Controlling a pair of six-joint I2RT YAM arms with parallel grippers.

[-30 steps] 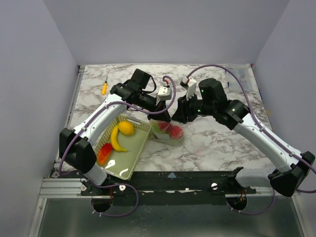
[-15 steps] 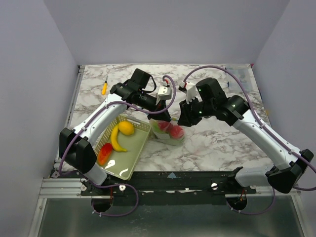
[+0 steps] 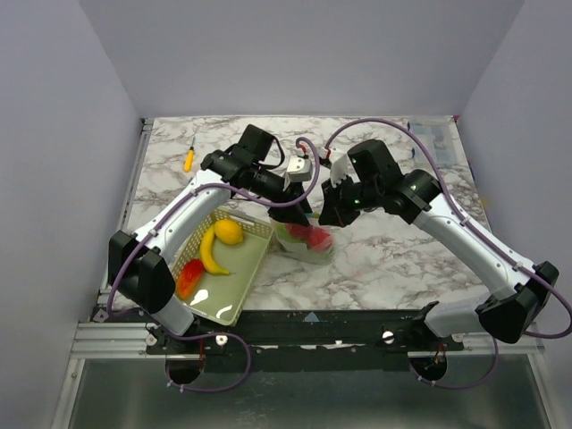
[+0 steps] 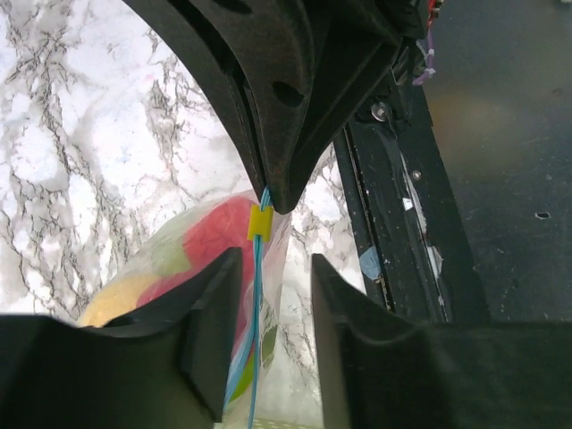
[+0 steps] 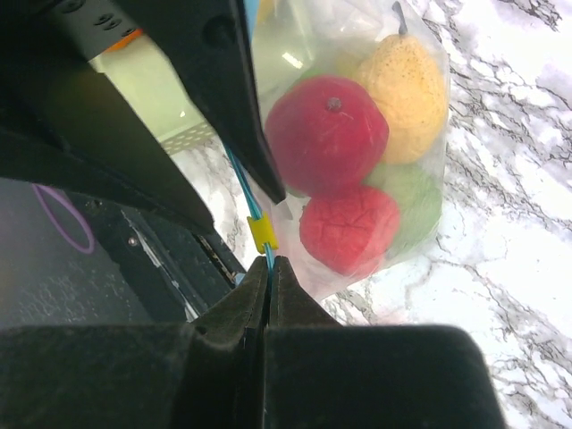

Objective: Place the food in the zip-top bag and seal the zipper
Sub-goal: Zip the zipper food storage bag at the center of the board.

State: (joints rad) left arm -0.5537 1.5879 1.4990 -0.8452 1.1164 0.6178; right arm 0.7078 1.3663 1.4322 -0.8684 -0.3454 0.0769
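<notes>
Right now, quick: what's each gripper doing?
Left gripper: open, astride the zipper without gripping it.
Right gripper: shut on the zipper, just beside the yellow slider.

A robotics lab test cell: plain lavender-grey panel walls (image 3: pixel 295 54) box in a marble-patterned tabletop (image 3: pixel 393 264). Two black-and-white robot arms (image 3: pixel 192 207) stand on a grey aluminium rail (image 3: pixel 107 338), trailing purple cables (image 3: pixel 393 123), beside glossy plastic toy fruits (image 3: pixel 210 252).

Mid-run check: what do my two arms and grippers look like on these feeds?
The left arm and right arm match: white tubular links between chunky black joint housings, with a purple cable looping along each. A small white camera box sits near the left wrist. The left gripper and right gripper have matte black, tapered fingers. No markings are readable.
</notes>
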